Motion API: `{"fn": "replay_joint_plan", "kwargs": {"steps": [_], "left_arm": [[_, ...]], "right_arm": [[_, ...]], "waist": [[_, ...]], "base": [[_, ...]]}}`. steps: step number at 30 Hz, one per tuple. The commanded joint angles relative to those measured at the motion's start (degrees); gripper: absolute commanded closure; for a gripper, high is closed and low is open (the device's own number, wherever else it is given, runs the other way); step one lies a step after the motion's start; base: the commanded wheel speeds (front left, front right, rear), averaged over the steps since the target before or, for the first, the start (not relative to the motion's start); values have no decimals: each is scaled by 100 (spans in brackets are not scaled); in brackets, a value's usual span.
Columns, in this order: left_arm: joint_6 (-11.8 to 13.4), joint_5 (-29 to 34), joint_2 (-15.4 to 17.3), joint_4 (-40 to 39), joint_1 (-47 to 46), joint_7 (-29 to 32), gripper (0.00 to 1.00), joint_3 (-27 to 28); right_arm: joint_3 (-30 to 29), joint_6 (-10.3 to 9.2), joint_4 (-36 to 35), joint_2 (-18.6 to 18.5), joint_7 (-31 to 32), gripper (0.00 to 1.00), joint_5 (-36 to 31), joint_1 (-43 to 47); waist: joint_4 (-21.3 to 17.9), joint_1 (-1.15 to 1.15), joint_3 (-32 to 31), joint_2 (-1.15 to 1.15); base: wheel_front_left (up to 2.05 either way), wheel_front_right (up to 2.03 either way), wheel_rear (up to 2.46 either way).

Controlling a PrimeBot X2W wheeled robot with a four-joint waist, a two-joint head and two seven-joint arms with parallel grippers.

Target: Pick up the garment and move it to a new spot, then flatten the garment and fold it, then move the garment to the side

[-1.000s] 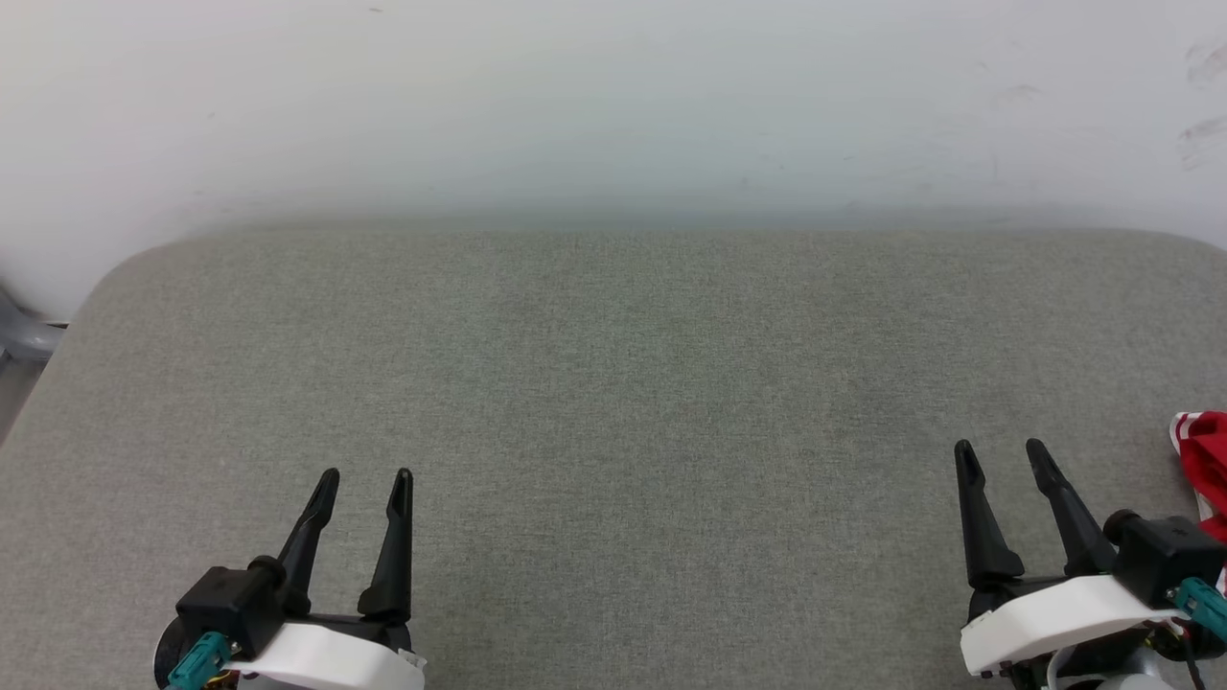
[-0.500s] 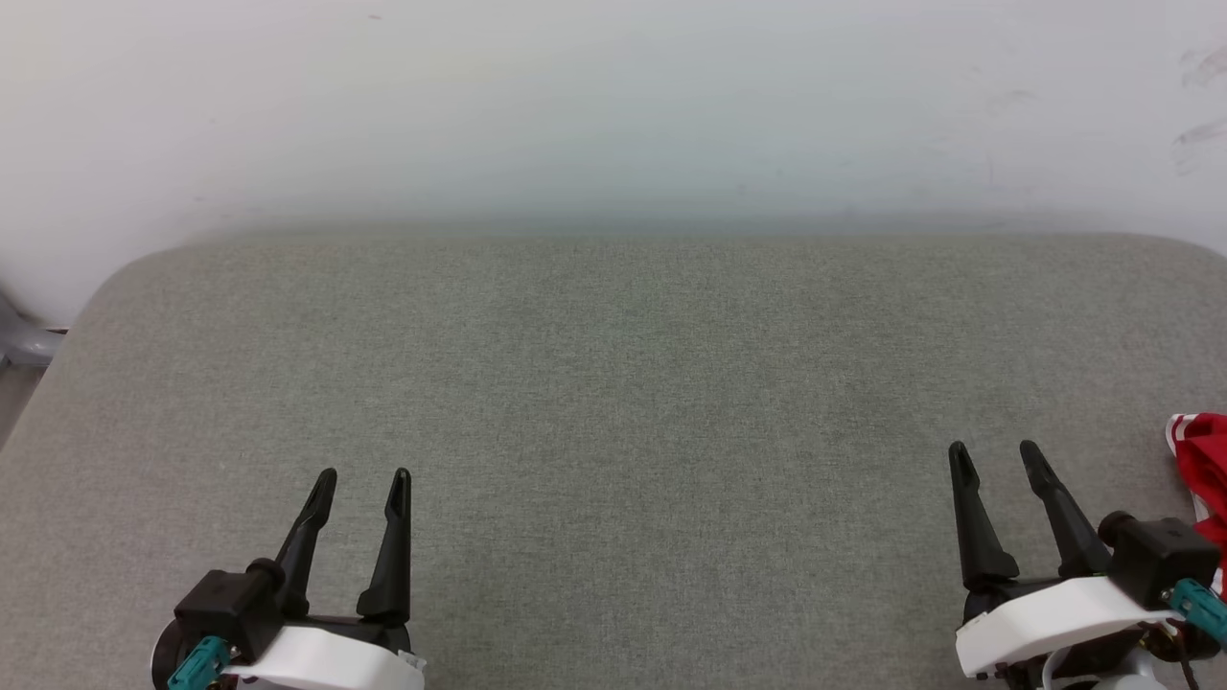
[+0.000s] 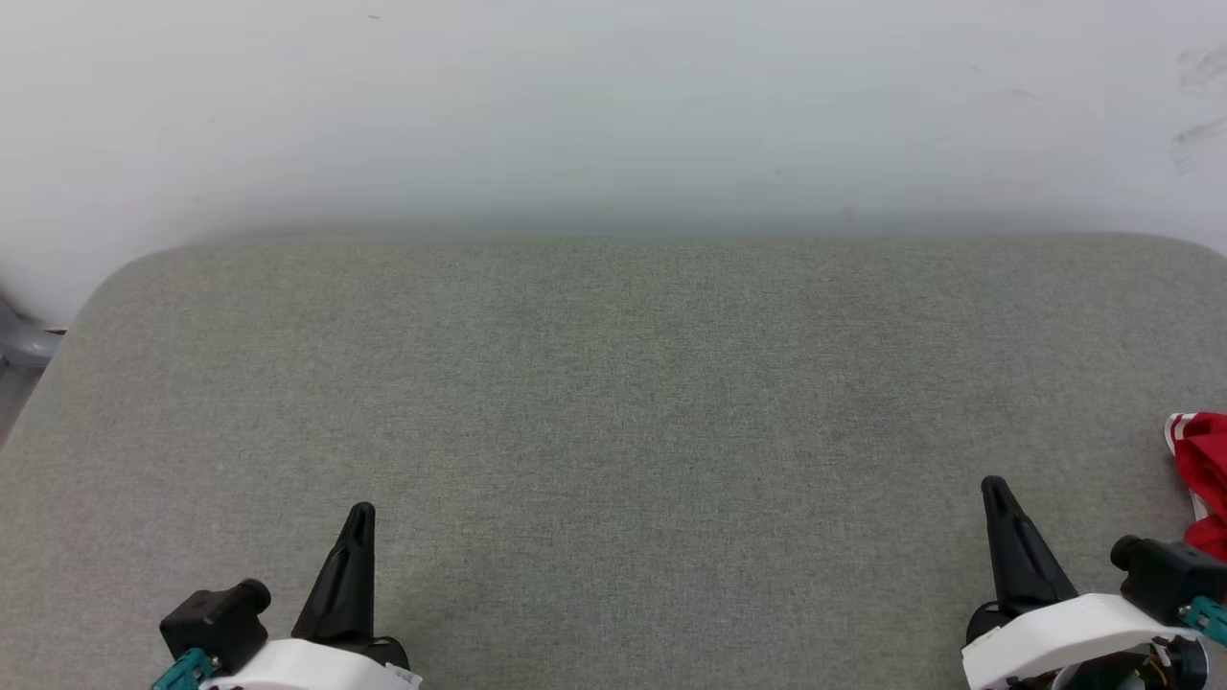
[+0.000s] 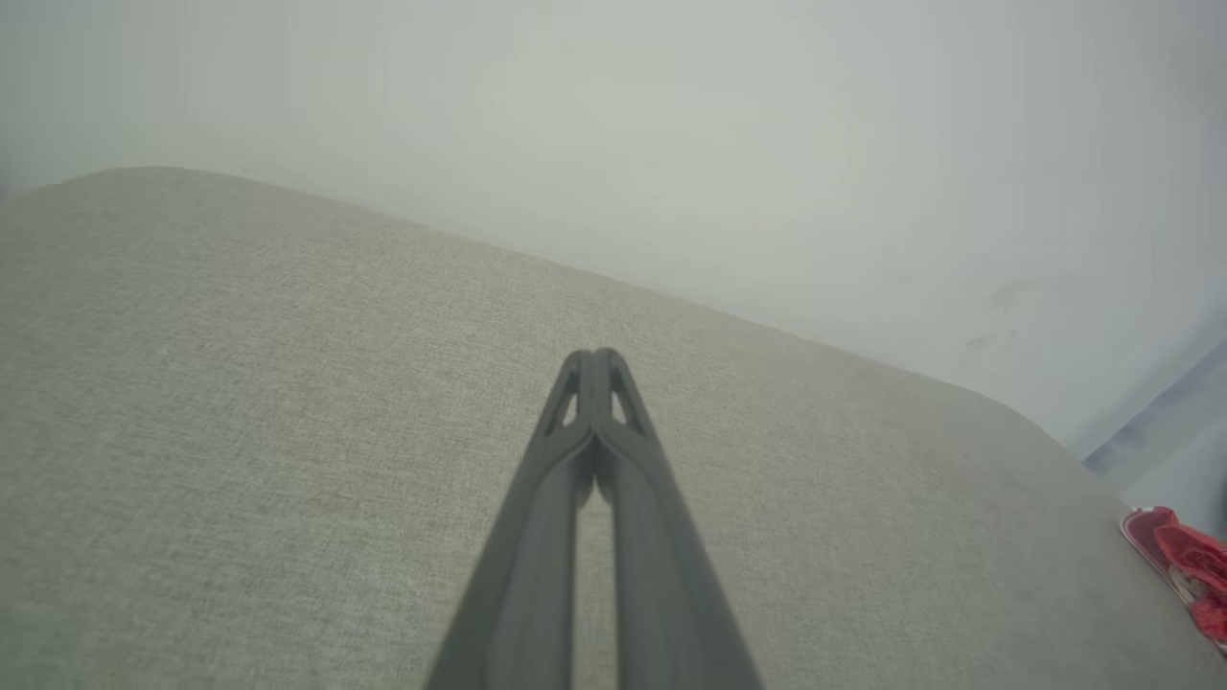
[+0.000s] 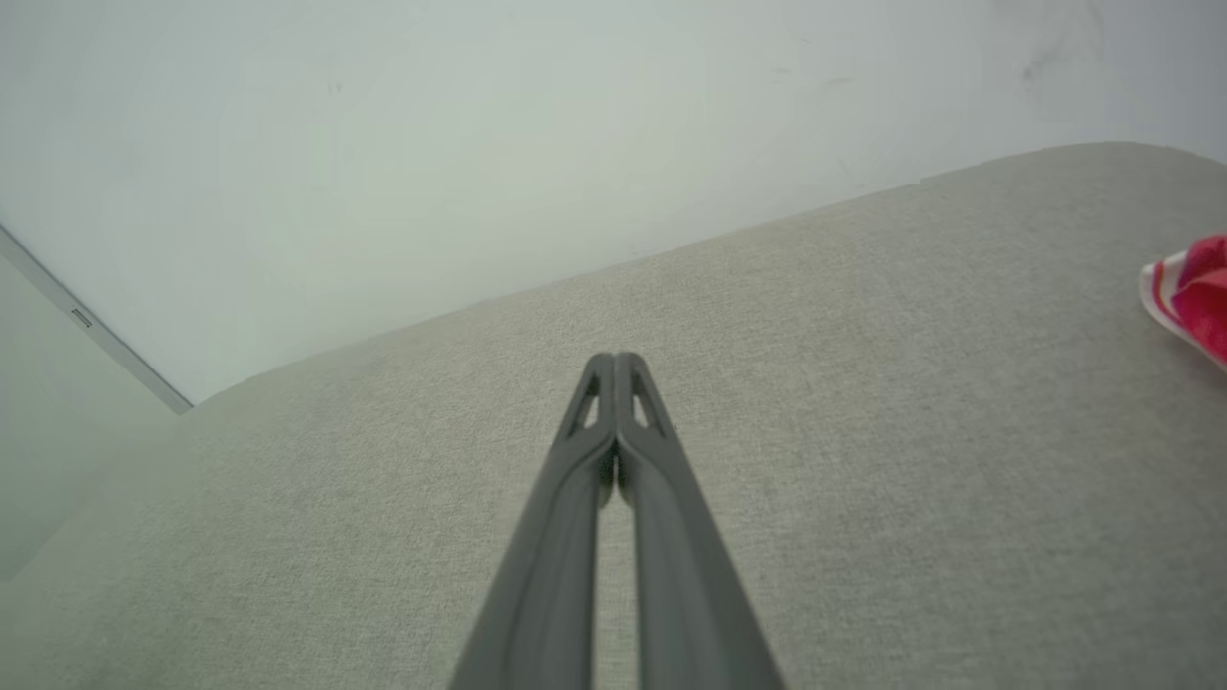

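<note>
A red garment point(image 3: 1204, 470) with white-striped trim pokes in at the right edge of the grey cushioned surface point(image 3: 633, 383); most of it lies out of frame. The garment point(image 4: 1181, 565) also shows at the far right of the left wrist view, and the garment point(image 5: 1193, 292) at the right edge of the right wrist view. My left gripper point(image 3: 360, 517) sits at the lower left, shut with nothing in it, fingertips pressed together point(image 4: 596, 359). My right gripper point(image 3: 993, 489) sits at the lower right, shut and empty point(image 5: 616, 362), a short way left of the garment and apart from it.
A pale wall point(image 3: 613, 105) rises behind the cushion's far edge. A grey object point(image 3: 19, 340) sits past the cushion's left corner. The cushion's rounded corners fall away at the far left and far right.
Both grippers have gone from open to shut and drawn back a little toward the bottom of the head view. The garment has not moved.
</note>
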Motion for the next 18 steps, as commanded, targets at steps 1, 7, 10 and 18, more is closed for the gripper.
{"fn": "replay_joint_plan", "kwargs": {"steps": [1,7,10,18], "left_arm": [[4,-183,5,-63,-163,36,100,35],[1,-763,-4,16,-241,176,100,79],[0,-1034,-10,52,-275,243,100,101],[-3,-1718,-24,133,-362,413,100,161]], "right_arm": [[-21,0,-69,2,22,100,187,-139],[-53,-1,-37,3,141,100,776,-186],[-68,-1,-20,3,196,100,1053,-209],[-109,-1,24,5,337,100,1754,-264]], "waist": [[-1,0,0,0],[-6,0,1,0],[-9,0,2,0],[-16,0,3,0]], "base": [[0,0,0],[0,0,0],[0,0,0],[0,0,0]]}}
